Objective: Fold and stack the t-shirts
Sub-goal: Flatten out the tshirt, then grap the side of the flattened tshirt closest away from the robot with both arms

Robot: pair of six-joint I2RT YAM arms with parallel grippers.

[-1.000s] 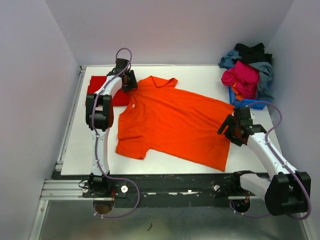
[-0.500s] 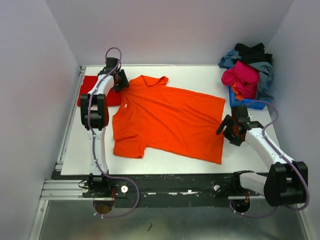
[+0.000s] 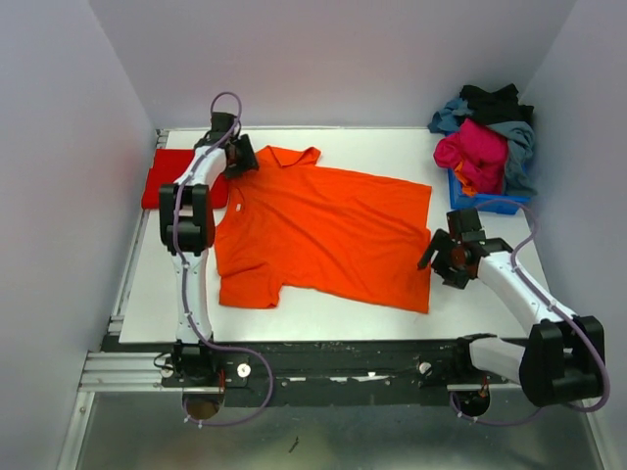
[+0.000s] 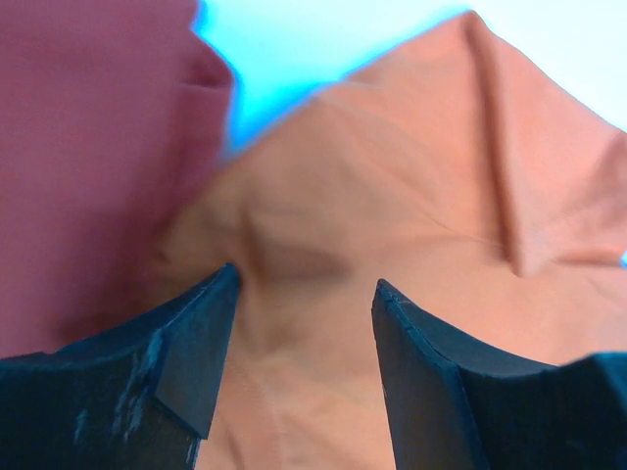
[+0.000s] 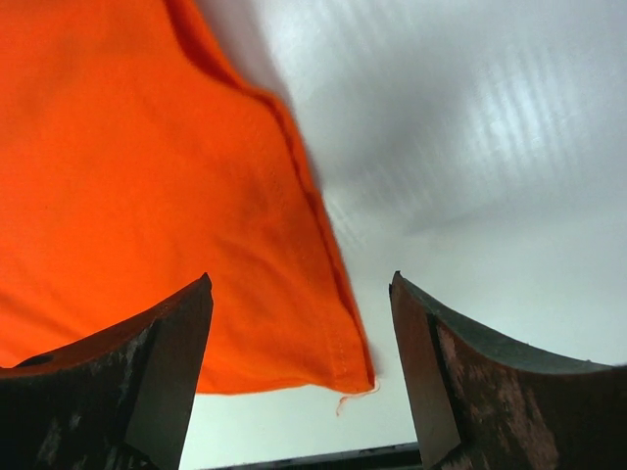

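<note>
The bright orange collared t-shirt (image 3: pixel 323 230) lies spread flat on the white table (image 3: pixel 392 147), collar at the far left. My left gripper (image 3: pixel 242 158) is open over the shirt's shoulder beside the collar. In the left wrist view, orange cloth (image 4: pixel 392 196) lies under the parted fingers (image 4: pixel 186 343), with the red shirt (image 4: pixel 88 166) at left. The folded red shirt (image 3: pixel 168 176) lies at the table's far left edge. My right gripper (image 3: pixel 437 257) is open over the shirt's hem corner (image 5: pixel 348 367). The corner lies flat on the table between the parted fingers.
A blue bin (image 3: pixel 480 201) at the back right holds a pile of pink, grey-blue and black shirts (image 3: pixel 485 142). White walls close in the left, back and right sides. A metal rail (image 3: pixel 132 264) runs along the table's left edge.
The orange shirt has slid to the left and lies straighter. Both grippers moved left with it. The red shirt has shifted slightly further left.
</note>
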